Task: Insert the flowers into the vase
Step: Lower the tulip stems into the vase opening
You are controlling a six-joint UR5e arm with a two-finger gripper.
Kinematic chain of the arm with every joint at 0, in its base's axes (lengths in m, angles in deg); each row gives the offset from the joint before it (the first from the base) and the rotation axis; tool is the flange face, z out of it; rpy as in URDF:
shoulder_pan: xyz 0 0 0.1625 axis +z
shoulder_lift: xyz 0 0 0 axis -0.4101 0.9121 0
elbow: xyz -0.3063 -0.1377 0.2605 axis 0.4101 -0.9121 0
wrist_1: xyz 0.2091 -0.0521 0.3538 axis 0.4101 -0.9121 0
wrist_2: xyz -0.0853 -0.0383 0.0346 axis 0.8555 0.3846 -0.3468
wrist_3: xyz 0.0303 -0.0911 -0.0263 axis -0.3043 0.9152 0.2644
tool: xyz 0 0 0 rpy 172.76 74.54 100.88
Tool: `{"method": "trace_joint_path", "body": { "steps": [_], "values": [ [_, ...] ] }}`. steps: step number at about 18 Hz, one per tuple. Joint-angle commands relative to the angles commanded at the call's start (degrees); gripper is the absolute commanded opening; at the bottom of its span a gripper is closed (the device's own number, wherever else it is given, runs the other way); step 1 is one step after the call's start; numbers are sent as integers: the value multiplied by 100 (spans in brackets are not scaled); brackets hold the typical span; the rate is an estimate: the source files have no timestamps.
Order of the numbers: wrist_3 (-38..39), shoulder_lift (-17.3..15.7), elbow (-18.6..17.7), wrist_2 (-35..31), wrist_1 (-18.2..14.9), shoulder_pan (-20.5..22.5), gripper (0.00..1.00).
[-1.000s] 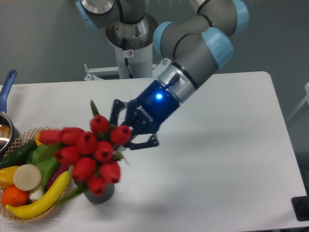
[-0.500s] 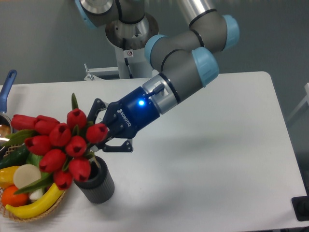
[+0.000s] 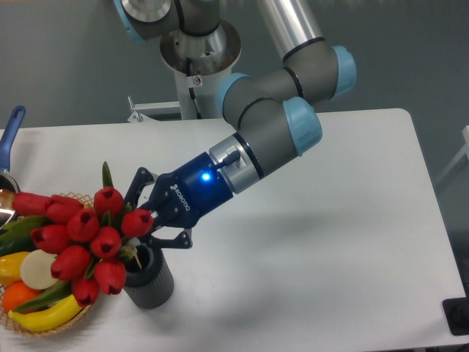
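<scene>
The flowers [image 3: 84,236], a bunch of red tulip buds with green leaves, hang tilted to the left over the vase and the basket. My gripper [image 3: 146,218] is shut on the flowers' stems, just above the vase's rim. The vase [image 3: 150,279], a short dark grey ribbed cup, stands upright near the table's front left. The stems point down toward its opening; I cannot tell whether their ends are inside it, since the buds hide them.
A wicker basket [image 3: 44,324] with toy fruit and vegetables, among them a yellow banana [image 3: 40,315] and an orange, stands left of the vase, partly under the buds. A pot with a blue handle [image 3: 10,128] sits at the far left edge. The robot base [image 3: 198,66] is behind.
My gripper has moved left and down with the flowers. The bunch, which covered the vase a second ago, now leans left of it, so the vase's rim shows.
</scene>
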Motion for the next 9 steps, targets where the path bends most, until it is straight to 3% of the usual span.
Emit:
{"method": "trace_joint_path", "body": {
  "steps": [5, 9],
  "values": [
    [-9, 79, -140, -26, 80, 0, 2],
    [-350, 62, -597, -35, 133, 0, 4]
  ]
}}
